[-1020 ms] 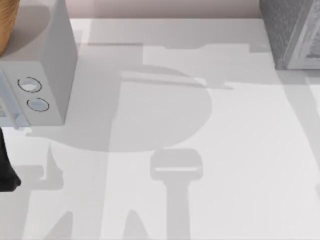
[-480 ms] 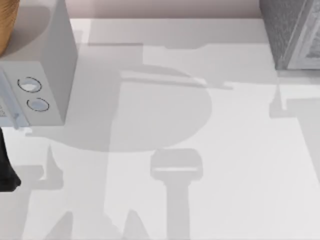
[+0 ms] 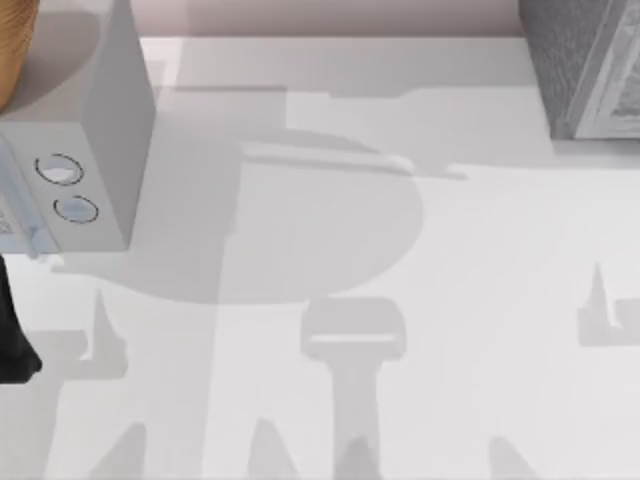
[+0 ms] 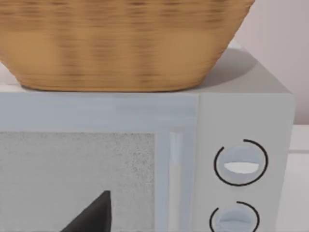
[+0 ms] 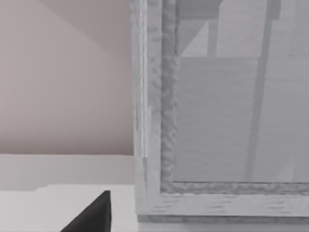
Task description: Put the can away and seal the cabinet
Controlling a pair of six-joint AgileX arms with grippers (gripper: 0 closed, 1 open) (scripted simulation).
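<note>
The can is out of view. The cabinet, a dark-grey speckled box, stands at the table's back right corner. In the right wrist view its paler framed front panel is close ahead, and a dark part of my right gripper pokes in near the panel's lower corner. My left arm is a dark shape at the table's left edge. In the left wrist view a dark part of my left gripper sits in front of the light-grey box.
A smooth light-grey box with two round dials stands at the back left, with a woven basket on top. Arm shadows fall on the white table.
On the table's right side, the right arm's shadow has slid from near the cabinet toward the front. The left arm has not moved.
</note>
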